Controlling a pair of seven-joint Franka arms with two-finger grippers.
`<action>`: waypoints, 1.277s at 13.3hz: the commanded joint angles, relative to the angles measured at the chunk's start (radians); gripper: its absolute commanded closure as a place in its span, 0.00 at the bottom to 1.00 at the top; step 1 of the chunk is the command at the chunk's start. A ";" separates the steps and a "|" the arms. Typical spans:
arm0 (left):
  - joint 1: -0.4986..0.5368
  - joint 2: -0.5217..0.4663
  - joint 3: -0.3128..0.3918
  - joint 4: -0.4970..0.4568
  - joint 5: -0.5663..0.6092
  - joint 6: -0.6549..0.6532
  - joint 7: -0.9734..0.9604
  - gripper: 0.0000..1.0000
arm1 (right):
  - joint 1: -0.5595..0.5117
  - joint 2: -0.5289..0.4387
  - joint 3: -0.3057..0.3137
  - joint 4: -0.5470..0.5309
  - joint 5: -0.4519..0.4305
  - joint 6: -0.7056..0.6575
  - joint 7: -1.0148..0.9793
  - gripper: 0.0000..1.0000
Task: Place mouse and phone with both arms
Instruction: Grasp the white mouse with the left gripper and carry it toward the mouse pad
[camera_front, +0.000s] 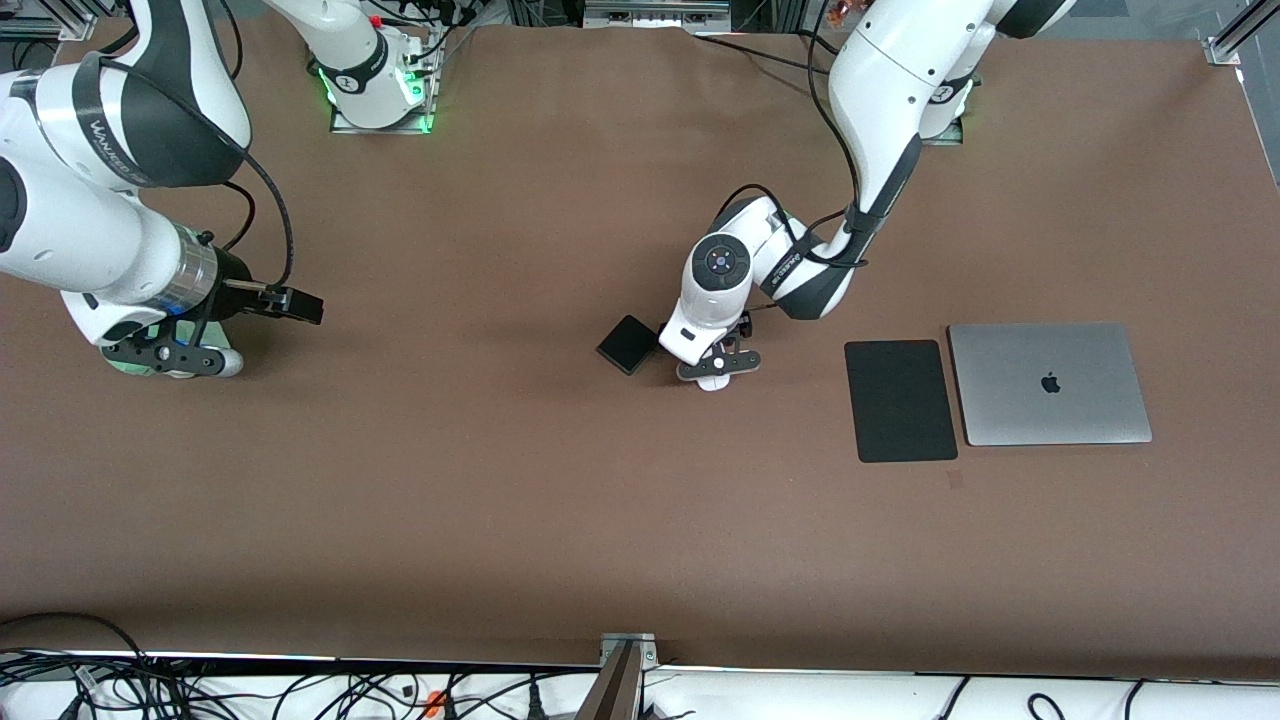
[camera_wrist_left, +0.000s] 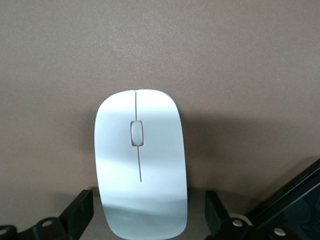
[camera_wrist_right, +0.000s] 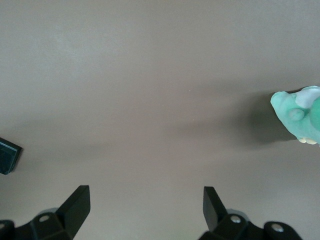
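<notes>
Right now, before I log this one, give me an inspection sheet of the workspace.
Surface: brown table.
Job's things: mouse on table; phone beside it, toward the right arm's end.
Clutter: mouse pad beside closed laptop; green lump near right gripper.
Grippers: left gripper open around mouse; right gripper open, empty, waiting.
Cables: bundle along table's near edge.
Surroundings: metal frame.

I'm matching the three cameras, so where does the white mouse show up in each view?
Front view: the mouse peeks out under the left gripper, beside the phone.
Left wrist view: mouse between that gripper's open fingers.
Right wrist view: not in it.
Shared landmark: the brown table.
</notes>
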 joint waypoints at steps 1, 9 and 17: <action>-0.002 -0.010 0.005 -0.010 0.012 0.009 0.005 0.23 | 0.003 -0.005 -0.001 -0.009 0.015 0.011 0.015 0.00; 0.026 -0.071 0.028 -0.011 0.014 -0.047 0.119 0.64 | 0.012 0.001 -0.001 -0.009 0.015 0.013 0.019 0.00; 0.228 -0.193 0.048 -0.174 0.003 -0.041 0.447 0.63 | 0.109 0.038 -0.001 -0.009 0.017 0.074 0.185 0.00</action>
